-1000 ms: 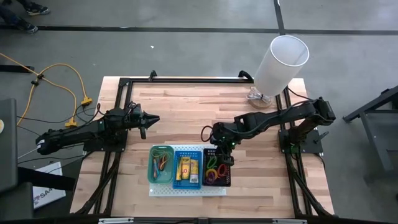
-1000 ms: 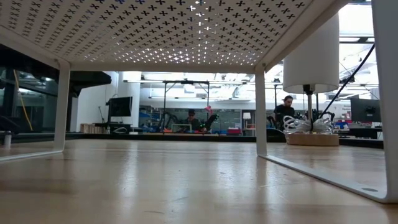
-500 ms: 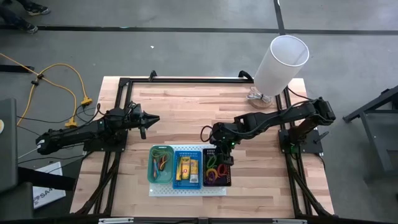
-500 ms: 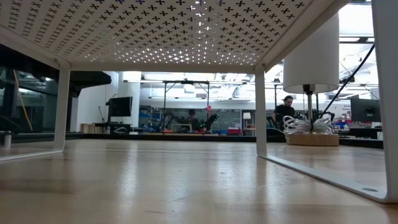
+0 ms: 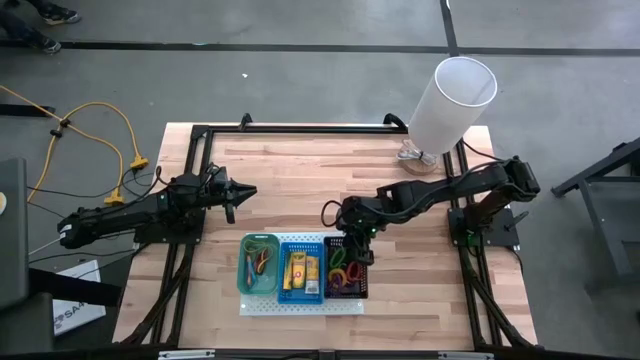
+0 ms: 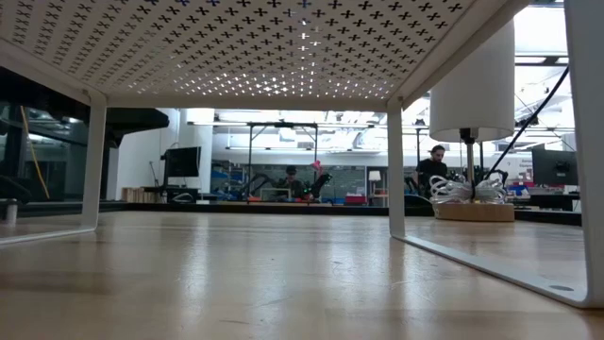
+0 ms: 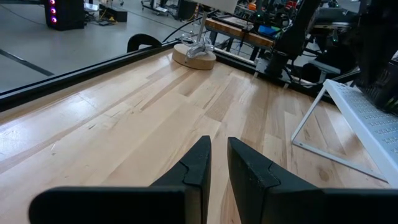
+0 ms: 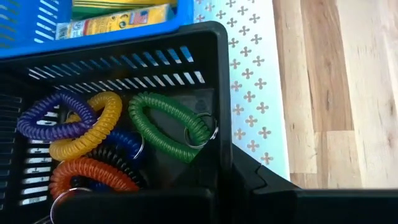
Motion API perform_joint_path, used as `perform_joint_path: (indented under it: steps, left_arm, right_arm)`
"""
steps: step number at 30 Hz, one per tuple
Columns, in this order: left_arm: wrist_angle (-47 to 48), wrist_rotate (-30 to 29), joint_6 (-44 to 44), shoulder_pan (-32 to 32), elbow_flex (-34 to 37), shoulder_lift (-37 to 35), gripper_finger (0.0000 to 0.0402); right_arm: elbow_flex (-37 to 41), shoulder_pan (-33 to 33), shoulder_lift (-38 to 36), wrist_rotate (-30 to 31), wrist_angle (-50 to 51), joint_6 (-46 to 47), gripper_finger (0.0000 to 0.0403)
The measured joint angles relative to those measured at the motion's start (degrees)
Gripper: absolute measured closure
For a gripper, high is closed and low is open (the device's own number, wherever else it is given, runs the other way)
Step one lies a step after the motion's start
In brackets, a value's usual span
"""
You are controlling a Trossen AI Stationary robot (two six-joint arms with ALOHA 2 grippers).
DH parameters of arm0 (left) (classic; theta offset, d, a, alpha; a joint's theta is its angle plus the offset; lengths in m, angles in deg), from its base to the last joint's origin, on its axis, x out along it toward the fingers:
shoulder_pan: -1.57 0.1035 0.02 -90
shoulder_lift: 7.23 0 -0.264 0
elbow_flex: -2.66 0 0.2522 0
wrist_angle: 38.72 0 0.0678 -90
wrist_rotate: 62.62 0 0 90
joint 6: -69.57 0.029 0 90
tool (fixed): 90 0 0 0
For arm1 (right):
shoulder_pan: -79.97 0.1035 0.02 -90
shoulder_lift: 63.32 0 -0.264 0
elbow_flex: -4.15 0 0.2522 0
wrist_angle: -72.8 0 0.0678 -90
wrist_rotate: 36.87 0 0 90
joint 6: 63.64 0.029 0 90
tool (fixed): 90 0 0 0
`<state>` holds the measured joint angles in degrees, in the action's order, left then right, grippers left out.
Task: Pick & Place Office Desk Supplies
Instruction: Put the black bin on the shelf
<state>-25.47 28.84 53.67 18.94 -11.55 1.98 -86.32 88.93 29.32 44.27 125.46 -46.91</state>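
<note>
Three small bins stand in a row on the white perforated board [image 5: 300,308]. The green bin [image 5: 259,265] holds thin rubber bands. The blue bin [image 5: 302,268] holds yellow-orange packets [image 8: 118,18]. The black bin [image 5: 347,274] holds coiled loops: green [image 8: 168,127], yellow [image 8: 93,124], purple [image 8: 50,121] and orange [image 8: 87,174]. My right gripper [image 5: 352,248] sits at the black bin's far right corner. My left gripper [image 5: 243,192] is slightly open and hovers above bare wood at the table's left, far from the bins. My right gripper [image 8: 227,168] comes down from above and straddles the black bin's far wall near its right corner. One finger [image 8: 261,177] stands outside the wall over the white board. The other is inside and merges with the dark wall. The bin rests on the board.
A white lamp [image 5: 450,100] stands on a round wooden base [image 7: 194,55] at the far right corner. The board stands on thin legs [image 6: 396,161] at the near edge. Bare wood lies between the arms and toward the far edge. People show in the room beyond.
</note>
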Motion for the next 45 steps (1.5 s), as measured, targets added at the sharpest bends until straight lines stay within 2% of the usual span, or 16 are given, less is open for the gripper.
perform_joint_path:
  steps: [41,45]
  left_arm:
    - [-0.02,0.0,0.0,-0.01,0.0,0.01,0.0351]
    - [-0.01,0.0,0.0,-0.01,0.0,0.0,0.0351]
  right_arm:
    - [-0.04,0.43,-0.07,-0.66,-1.01,0.43,0.0399]
    - [-0.07,0.43,-0.07,-0.69,-1.03,-0.04,0.0384]
